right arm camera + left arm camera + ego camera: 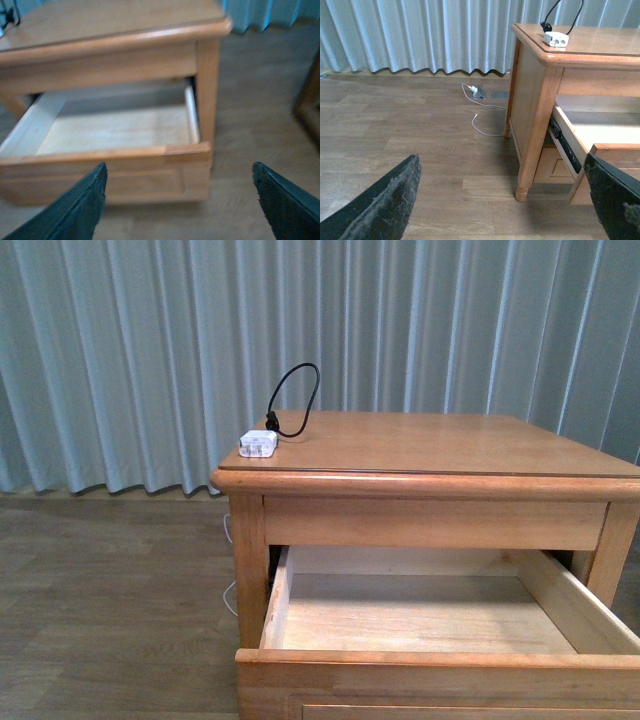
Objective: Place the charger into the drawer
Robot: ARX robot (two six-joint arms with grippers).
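Charger [258,444]: a small white square plug block lying flat on the glossy honey-brown wooden nightstand top [450,445], close to its left edge and toward the front-left corner. The face turned to the front camera is slightly greyer than the block's top. A thin black cable [296,390] leaves the far side of the block and stands up in a single upright loop against the pale blue-grey pleated curtain [130,350]. Drawer [430,615]: the honey-brown wooden drawer under the top is pulled well out toward the robot, its pale wood floor and side walls showing and its front rail at the lower edge of the front view. The charger is on the top, outside the drawer. Left gripper [501,159]: jaws spread wide, nothing between them, hanging over the wood-plank floor [395,125] to the nightstand's left. Right gripper [179,165]: jaws spread wide, holding nothing, in front of the drawer front; this view is blurred. A thin white lead [482,112] lies on the floor beside the nightstand's left side.
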